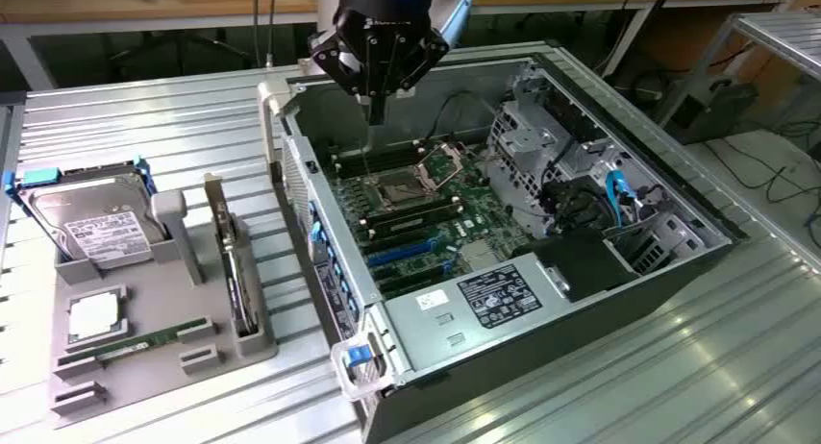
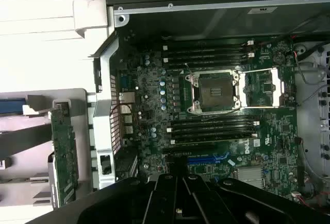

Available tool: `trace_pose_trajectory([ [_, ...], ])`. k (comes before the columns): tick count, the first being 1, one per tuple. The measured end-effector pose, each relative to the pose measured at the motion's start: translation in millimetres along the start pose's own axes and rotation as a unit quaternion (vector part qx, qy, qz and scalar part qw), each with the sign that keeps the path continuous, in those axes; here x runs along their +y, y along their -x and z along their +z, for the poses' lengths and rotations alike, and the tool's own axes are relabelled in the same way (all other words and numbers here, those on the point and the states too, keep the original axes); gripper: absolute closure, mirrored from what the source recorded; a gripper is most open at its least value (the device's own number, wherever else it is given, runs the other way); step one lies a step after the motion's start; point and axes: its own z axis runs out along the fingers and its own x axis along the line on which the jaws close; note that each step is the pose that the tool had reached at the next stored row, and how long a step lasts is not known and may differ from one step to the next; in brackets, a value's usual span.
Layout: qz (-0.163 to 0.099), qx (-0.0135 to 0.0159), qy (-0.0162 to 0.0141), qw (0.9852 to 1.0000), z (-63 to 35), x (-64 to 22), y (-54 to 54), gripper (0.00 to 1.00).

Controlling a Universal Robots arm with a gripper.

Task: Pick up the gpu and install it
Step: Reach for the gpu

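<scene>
Looking at the job, you have hardly begun: your gripper [image 1: 376,117] hangs clenched and empty over the open computer case [image 1: 641,156]. The gpu [image 1: 234,281] stands in the gray holder [image 1: 257,348], at the exterior view's left.

Exterior camera sits high, angled down across the tabletop [image 1: 129,127]. It takes in the whole open computer case [image 1: 618,117], with the gray holder [image 1: 154,357] on the exterior view's left. Wrist camera, riding above the end effector [image 1: 376,115], stares straight down into the case, much nearer. Both catch the motherboard [image 2: 154,110], the CPU socket [image 2: 214,92] and, probably, the holder's edge.
</scene>
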Motion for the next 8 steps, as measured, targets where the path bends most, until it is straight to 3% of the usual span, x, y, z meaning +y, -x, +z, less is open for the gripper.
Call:
trace_pose_trajectory([
  [8,0.000,0.0000,0.0000,1.0000,0.0,0.0,0.0,0.89],
])
